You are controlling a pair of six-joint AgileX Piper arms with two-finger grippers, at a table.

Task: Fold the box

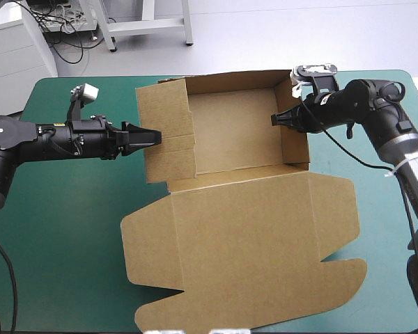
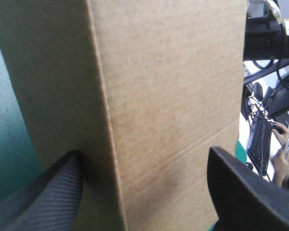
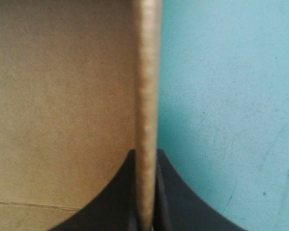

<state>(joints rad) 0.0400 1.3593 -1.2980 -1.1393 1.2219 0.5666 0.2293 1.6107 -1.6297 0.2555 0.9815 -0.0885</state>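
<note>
1. Shows the box (image 1: 237,132) as an open tray of brown board with its walls raised, resting on the teal-green tabletop (image 1: 70,229), whose far edge runs just behind the box.
2. Shows the lid (image 1: 251,243) lying flat on the side of the box nearest the robot, joined to the box along a crease and spread wider than the tray itself.
3. Places the left claw (image 1: 155,137) level at the outer face of the box's left panel (image 1: 168,132), about halfway along that panel.
4. Shows, in the left wrist view, that claw's black fingers (image 2: 43,197) standing well apart, with a creased stretch of the left panel (image 2: 173,96) rising between them. Sets one fingertip against the board, and leaves it impossible to tell whether the other touches it.
5. Places the right claw (image 1: 274,120) at the box's right wall (image 1: 292,125), reaching in from outside the box, with the tips just inside the tray.
6. Shows, in the right wrist view, that claw's fingers (image 3: 180,197) clamped all but together on the right wall (image 3: 147,96). Puts one finger on the inner side of the box and the other on the outer side, over bare tabletop (image 3: 231,96).
</note>
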